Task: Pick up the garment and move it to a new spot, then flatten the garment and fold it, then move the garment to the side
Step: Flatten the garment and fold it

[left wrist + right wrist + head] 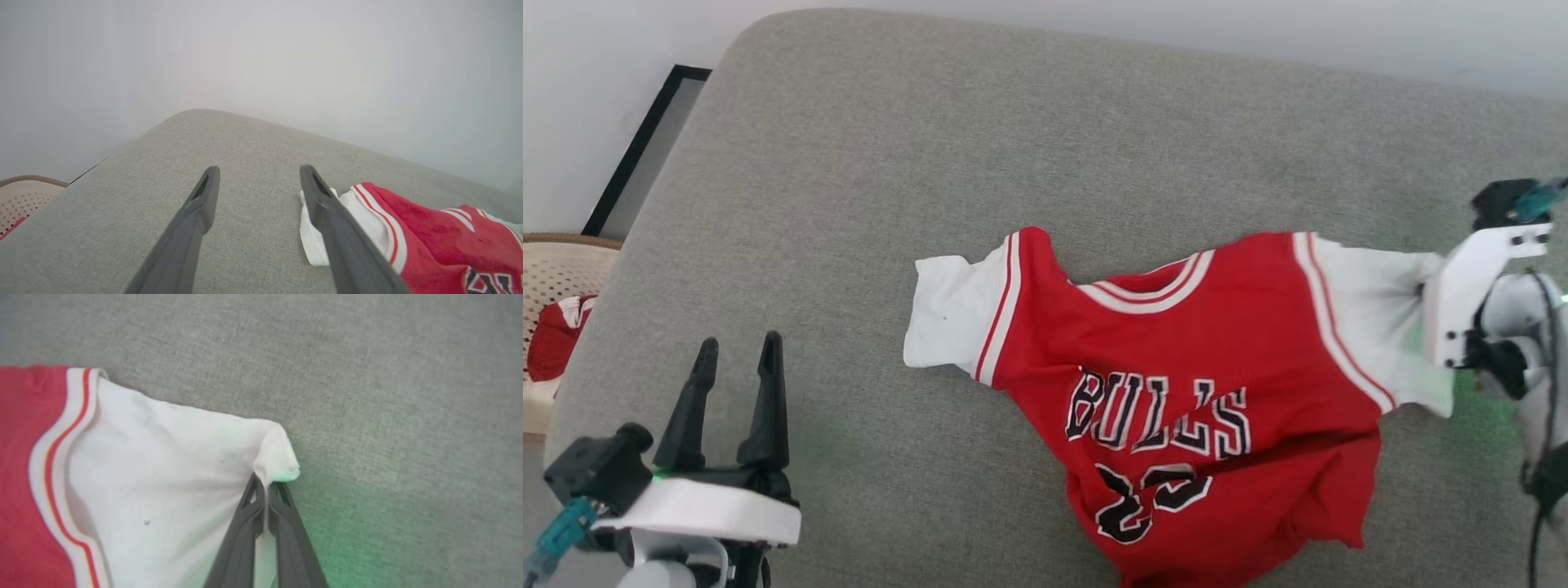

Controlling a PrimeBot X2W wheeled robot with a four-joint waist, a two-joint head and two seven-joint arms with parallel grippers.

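Note:
The garment [1176, 384], a red jersey with white sleeves and black-and-white chest lettering, lies rumpled on the grey cushion [931, 163], its lower part bunched near the front edge. My right gripper [265, 484] is shut on the edge of the garment's white right-hand sleeve [163, 473], the cloth pinched between its dark fingers. In the head view the right wrist [1474, 286] covers that sleeve's end. My left gripper [737, 351] stands open at the lower left, off the cloth. In the left wrist view its fingers [204, 200] point past the other white sleeve [314, 241].
A beige perforated basket [556, 278] holding red cloth stands off the cushion's left side. A black skirting strip runs along the foot of the wall at the back left. Bare grey cushion stretches behind and left of the garment.

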